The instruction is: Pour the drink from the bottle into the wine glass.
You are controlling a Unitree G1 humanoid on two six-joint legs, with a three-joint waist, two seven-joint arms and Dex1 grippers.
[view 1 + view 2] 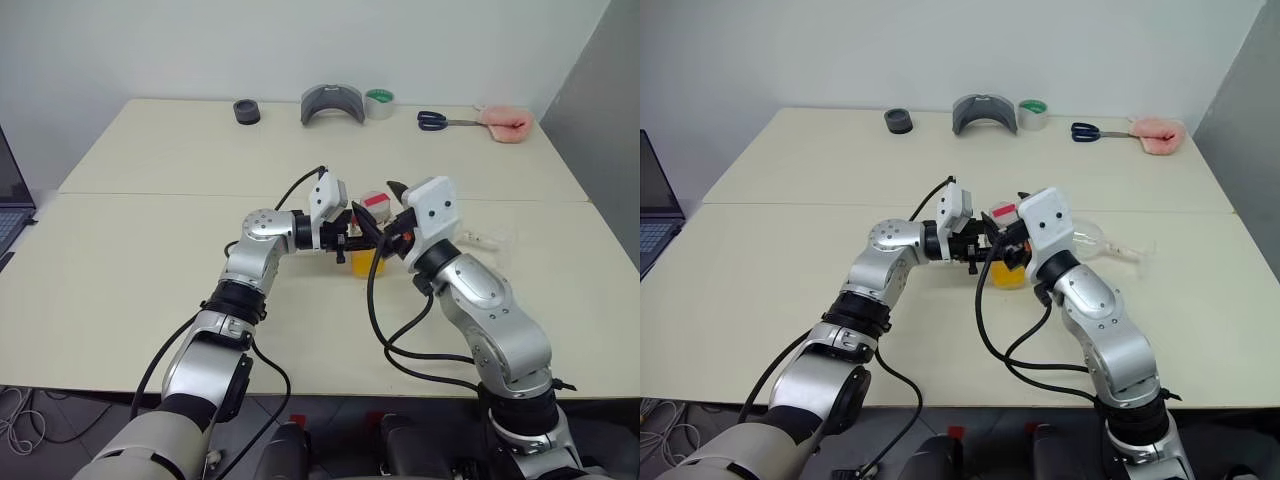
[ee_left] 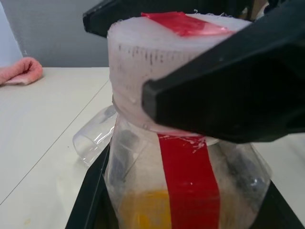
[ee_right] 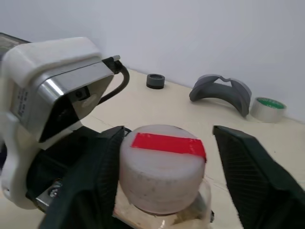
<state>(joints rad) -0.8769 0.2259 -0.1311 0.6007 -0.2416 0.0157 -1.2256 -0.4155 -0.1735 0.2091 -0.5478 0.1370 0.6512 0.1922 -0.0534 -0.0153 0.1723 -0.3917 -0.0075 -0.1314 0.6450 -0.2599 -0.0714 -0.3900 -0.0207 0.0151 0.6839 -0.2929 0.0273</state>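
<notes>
Step in hand, as I read it: uncapping. Left tool [image 1: 352, 236] is clamped on the bottle [image 2: 186, 191] around its body, holding it upright above the worktop [image 1: 150, 260] between the two arms. Right tool [image 3: 164, 157] sits around the cap [image 3: 162, 167], one finger either side; in the right wrist view there's a clear gap on one side and the other finger is at or near the cap, so I can't tell if it's gripping yet.

The cap looks white with a strip of red tape across the top, and it's on. A red stripe runs down the bottle too.

Containers:
- bottle: the drink [image 2: 143, 210] is orange-yellow and sits low, filling only the bottom part that I can see
- wine glass [image 1: 1092, 238]: lying on its side on the worktop just beyond the right arm, looks empty. In the left wrist view its open rim is visible behind the bottle

Next move needs the right tool to pinch the cap firmly and twist it off while the left holds the bottle steady. Nothing can be poured until the glass is stood up; that's the bigger blocker
</notes>
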